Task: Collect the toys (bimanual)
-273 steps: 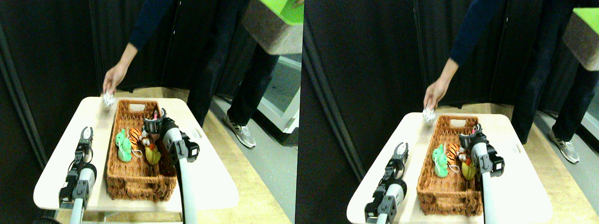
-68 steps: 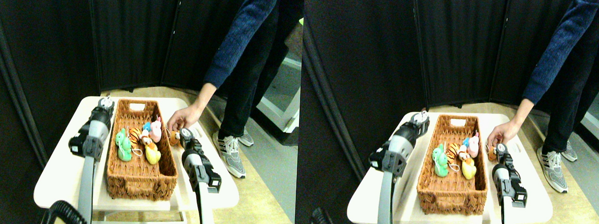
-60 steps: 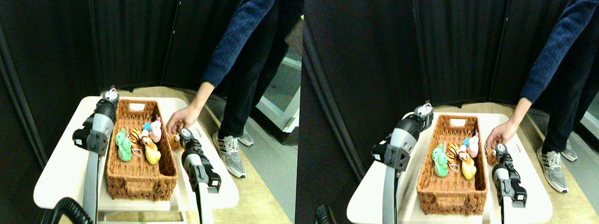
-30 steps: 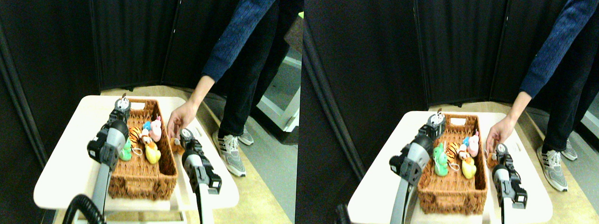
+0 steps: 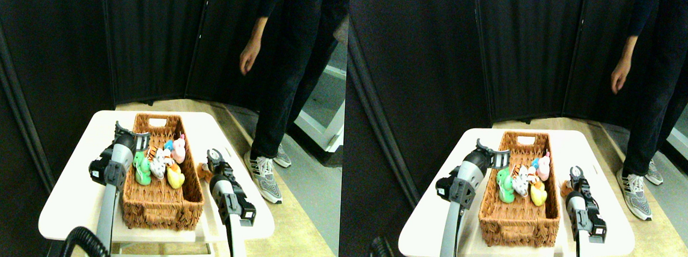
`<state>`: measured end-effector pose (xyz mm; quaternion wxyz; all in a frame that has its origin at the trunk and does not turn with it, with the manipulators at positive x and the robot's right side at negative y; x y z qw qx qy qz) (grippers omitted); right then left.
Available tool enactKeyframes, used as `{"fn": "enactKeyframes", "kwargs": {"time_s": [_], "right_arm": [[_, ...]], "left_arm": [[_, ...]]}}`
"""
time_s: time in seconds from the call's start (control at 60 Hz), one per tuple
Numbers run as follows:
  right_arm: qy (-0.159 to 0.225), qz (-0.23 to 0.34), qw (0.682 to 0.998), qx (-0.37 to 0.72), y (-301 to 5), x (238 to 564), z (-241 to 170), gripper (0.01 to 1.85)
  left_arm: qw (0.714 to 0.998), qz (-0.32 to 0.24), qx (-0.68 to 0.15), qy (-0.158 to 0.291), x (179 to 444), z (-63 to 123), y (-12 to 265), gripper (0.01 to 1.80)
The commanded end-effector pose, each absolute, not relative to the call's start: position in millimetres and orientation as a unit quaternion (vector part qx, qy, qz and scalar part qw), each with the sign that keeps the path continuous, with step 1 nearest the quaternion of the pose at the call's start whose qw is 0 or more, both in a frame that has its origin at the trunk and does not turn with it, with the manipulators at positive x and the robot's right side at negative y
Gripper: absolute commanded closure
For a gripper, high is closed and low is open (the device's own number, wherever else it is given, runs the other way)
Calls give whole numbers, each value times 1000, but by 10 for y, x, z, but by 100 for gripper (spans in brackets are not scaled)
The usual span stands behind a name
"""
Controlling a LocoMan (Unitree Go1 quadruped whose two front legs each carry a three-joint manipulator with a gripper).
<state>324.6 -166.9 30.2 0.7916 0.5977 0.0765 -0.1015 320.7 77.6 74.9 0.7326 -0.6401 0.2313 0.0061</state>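
- We see a pale table (image 5: 70,201) with rounded corners standing in front of a dark folding screen (image 5: 143,35).
- A long wicker basket (image 5: 160,201) lies along the middle of the table, one short end at the far edge and the other near the front edge.
- The toys sit in a cluster around the middle of the basket.
- A green toy (image 5: 141,171) lies against the basket's left wall.
- A white spotted toy (image 5: 158,163) lies beside it, toward the middle.
- A striped tiger (image 5: 153,152) shows just behind the white one.
- A yellow duck (image 5: 174,177) lies toward the right wall.
- A pink toy (image 5: 179,151) and a small blue toy (image 5: 169,144) sit behind the duck.
- A brown toy (image 5: 202,170) lies outside the basket, on the table near its right edge, just beside the basket's right wall.
- The left gripper (image 5: 133,137) hangs over the basket's left wall, above the green toy; its jaws are spread apart and hold nothing.
- The right gripper (image 5: 214,157) is over the table's right edge, just beside the brown toy. We cannot tell whether its jaws are open or closed.
- A person in dark clothes stands beyond the table's far right corner, one hand (image 5: 248,59) hanging well above the table.
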Motion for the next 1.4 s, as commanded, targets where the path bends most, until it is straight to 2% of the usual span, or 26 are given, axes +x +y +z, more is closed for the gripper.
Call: {"fn": "enactKeyframes", "kwargs": {"time_s": [0.017, 0.167, 0.317, 0.35, 0.367, 0.4, 0.433, 0.517, 0.667, 0.75, 0.817, 0.883, 0.983, 1.0, 1.017, 1.067, 1.117, 1.283, 1.383, 1.4], "right_arm": [[60, -82, 791, 603, -1659, 3255, 386, 185], [57, -81, 793, 601, -1657, 3260, 402, 185], [59, -75, 797, 596, -1667, 3272, 413, 185], [60, -75, 797, 596, -1664, 3271, 415, 185], [60, -75, 797, 596, -1664, 3271, 415, 185], [62, -73, 793, 602, -1657, 3276, 417, 185], [63, -73, 791, 604, -1653, 3276, 418, 185], [63, -66, 790, 607, -1617, 3268, 440, 185], [65, -52, 792, 605, -1584, 3262, 497, 185], [66, -34, 795, 603, -1570, 3263, 537, 185], [68, -19, 797, 599, -1555, 3265, 579, 185], [72, -11, 784, 617, -1533, 3258, 618, 185], [82, -16, 776, 626, -1519, 3242, 641, 185], [91, -28, 762, 641, -1518, 3233, 643, 183], [91, -28, 762, 641, -1518, 3233, 643, 183], [99, -45, 750, 652, -1515, 3208, 632, 164], [111, -52, 754, 646, -1527, 3195, 609, 149], [128, -68, 743, 653, -1558, 3179, 476, 135], [147, -67, 740, 653, -1591, 3175, 378, 122], [153, -69, 743, 648, -1604, 3173, 333, 115]], "left_arm": [[732, -14, -641, 229, 3218, 838, 794, 82], [742, -23, -641, 194, 3184, 930, 918, 92], [758, -18, -632, 162, 3155, 940, 1217, 106], [766, -16, -624, 155, 3147, 924, 1296, 117], [766, -16, -624, 155, 3147, 924, 1296, 117], [762, -12, -630, 152, 3153, 874, 1392, 136], [762, -13, -630, 151, 3156, 859, 1408, 139], [748, -7, -648, 144, 3175, 670, 1529, 179], [761, 38, -635, 127, 3155, 401, 1660, 180], [781, 43, -613, 115, 3137, 252, 1694, 180], [771, 57, -625, 109, 3110, 133, 1685, 180], [766, 67, -630, 104, 3088, 29, 1677, 180], [758, 79, -639, 100, 3086, -71, 1682, 180], [758, 86, -640, 91, 3075, -120, 1672, 180], [758, 86, -640, 91, 3075, -120, 1672, 180], [760, 93, -638, 84, 3055, -155, 1652, 180], [761, 98, -636, 83, 3054, -201, 1664, 180], [760, 99, -638, 76, 3036, -228, 1663, 180], [759, 96, -639, 80, 3016, -200, 1645, 180], [760, 97, -638, 81, 3014, -204, 1653, 180]]}}
